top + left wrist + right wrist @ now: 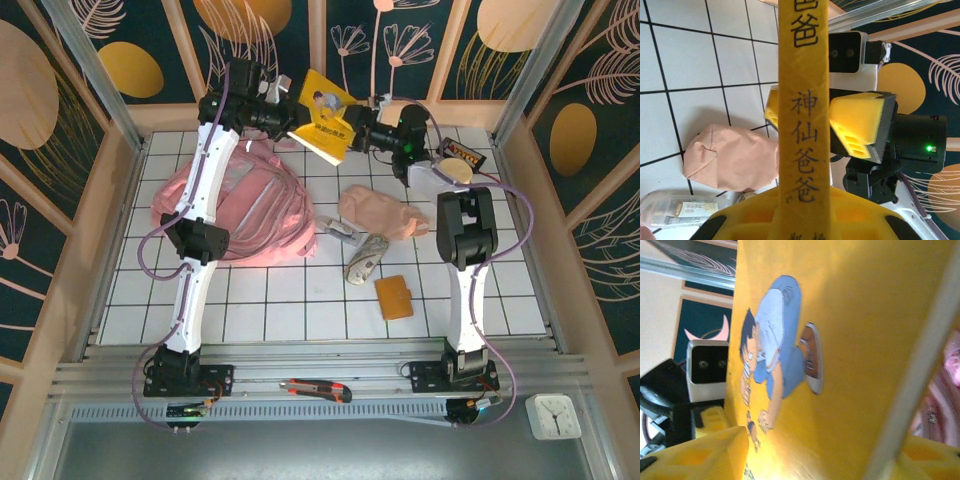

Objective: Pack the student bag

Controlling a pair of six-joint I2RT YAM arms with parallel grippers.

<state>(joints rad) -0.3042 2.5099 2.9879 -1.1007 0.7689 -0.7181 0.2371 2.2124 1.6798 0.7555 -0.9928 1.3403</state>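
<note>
A yellow book (pixel 325 125) with a cartoon boy on its cover (pixel 840 340) hangs in the air over the back of the table. My left gripper (pixel 290 110) is shut on one end of it, the spine (pixel 804 115) running up between its yellow fingers. My right gripper (pixel 358 130) is closing on the other end, and its pads (pixel 860 125) do not yet press the book. The student bag (pixel 250 210), a big soft pink backpack, lies on the tiles below the left arm, partly hidden by it.
A pale pink pouch (pixel 385 212) lies mid-table, with a clear packet (pixel 343 233), a grey case (pixel 365 260) and an orange wallet (pixel 393 297) near it. A small box (pixel 465 152) sits at the back right. A utility knife (pixel 315 390) and a clock (pixel 553 415) lie on the front rail.
</note>
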